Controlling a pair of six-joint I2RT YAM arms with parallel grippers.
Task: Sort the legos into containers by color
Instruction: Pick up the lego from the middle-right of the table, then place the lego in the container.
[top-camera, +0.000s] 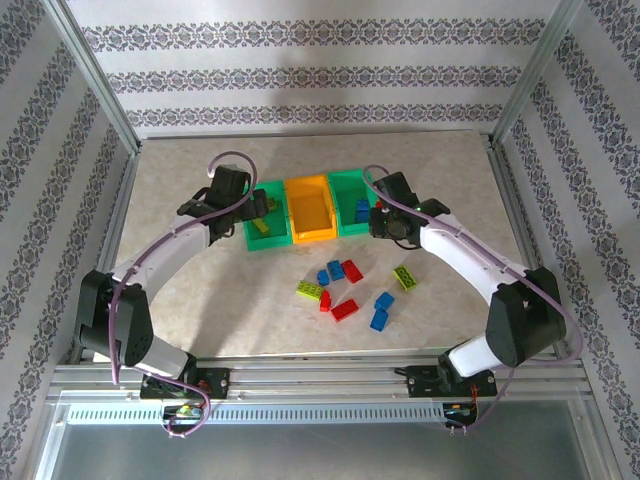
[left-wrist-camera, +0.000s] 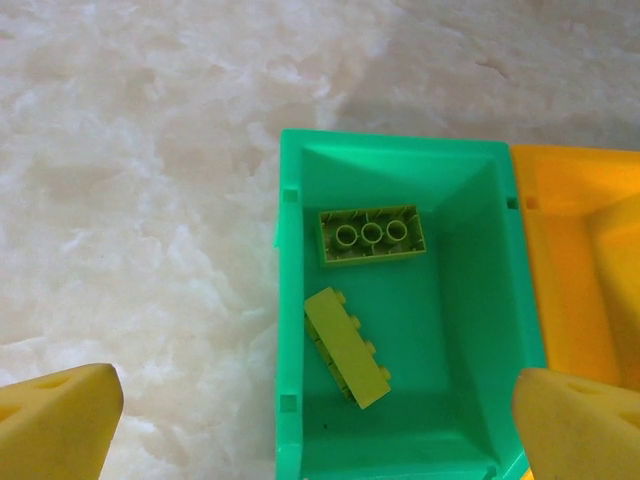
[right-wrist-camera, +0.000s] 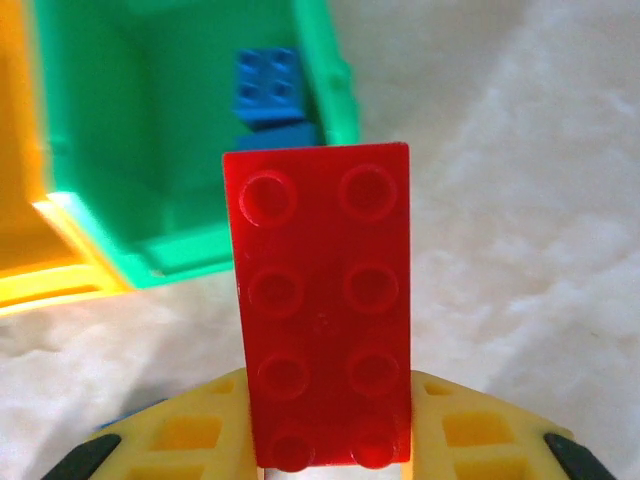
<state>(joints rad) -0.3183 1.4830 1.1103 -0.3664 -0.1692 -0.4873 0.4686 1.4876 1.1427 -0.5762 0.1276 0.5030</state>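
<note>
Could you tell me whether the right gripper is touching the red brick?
Touching. The right wrist view shows the right gripper clamped on the red brick at its lower end.

On the counter (top-camera: 200, 300), three joined bins stand in a row at the centre of the top view: left bin (top-camera: 275, 238), middle bin (top-camera: 310, 232), right bin (top-camera: 345, 205). In the left wrist view the left bin holds an upper brick (left-wrist-camera: 371, 235) and, just below it, a lower brick (left-wrist-camera: 347, 347). Stacked bricks (top-camera: 362, 210) sit by the right bin's right wall. Loose bricks (top-camera: 352, 271) lie scattered on the counter below the bins. The left tool (top-camera: 260, 207) hangs over the left bin. The right tool (top-camera: 381, 222), just right of the right bin, clamps an eight-stud brick (right-wrist-camera: 320, 300).
</note>
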